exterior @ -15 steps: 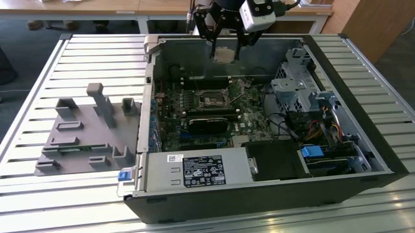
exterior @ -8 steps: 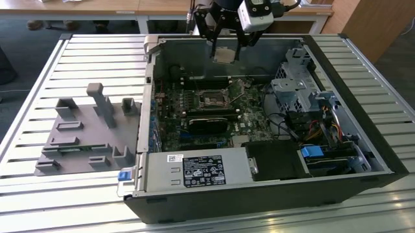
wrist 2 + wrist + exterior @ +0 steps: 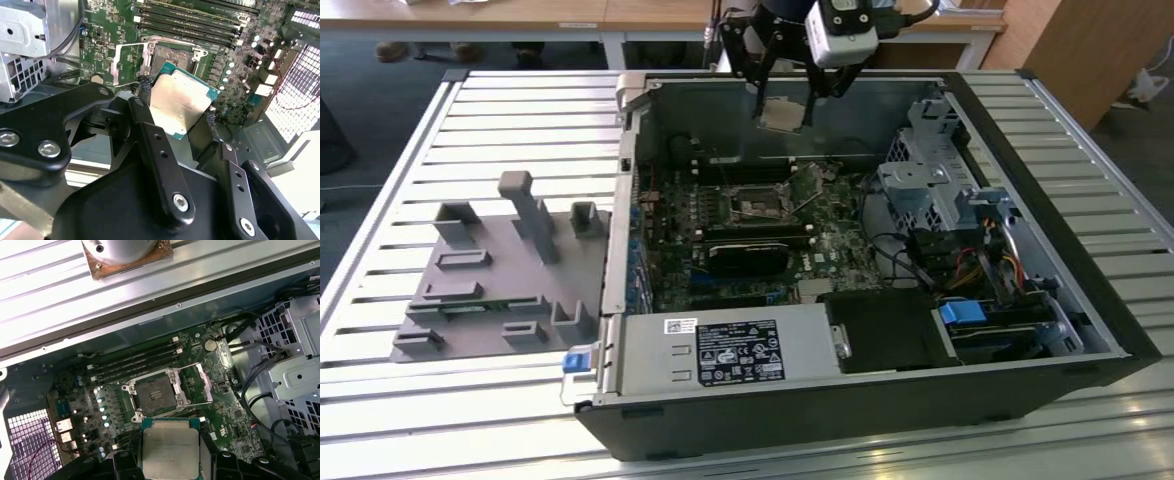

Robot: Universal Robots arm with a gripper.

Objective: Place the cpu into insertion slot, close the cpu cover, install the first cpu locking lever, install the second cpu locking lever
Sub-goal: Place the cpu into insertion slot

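Gripping the cpu (image 3: 170, 452) at its edges, the tool (image 3: 178, 99) hangs above the uncovered insertion slot (image 3: 155, 397).

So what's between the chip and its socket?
In the first wrist view, only a sliver of green board separates the cpu from the insertion slot; nothing blocks it.

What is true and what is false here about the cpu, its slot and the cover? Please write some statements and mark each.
1. The hand holds the cpu above the open computer case. True.
2. The cpu sits in the insertion slot. False: the slot is empty and the cpu is in the hand.
3. The cpu cover is closed over the slot. False: it stands swung open beside it.
4. A grey box with a white label lies in the case. True.
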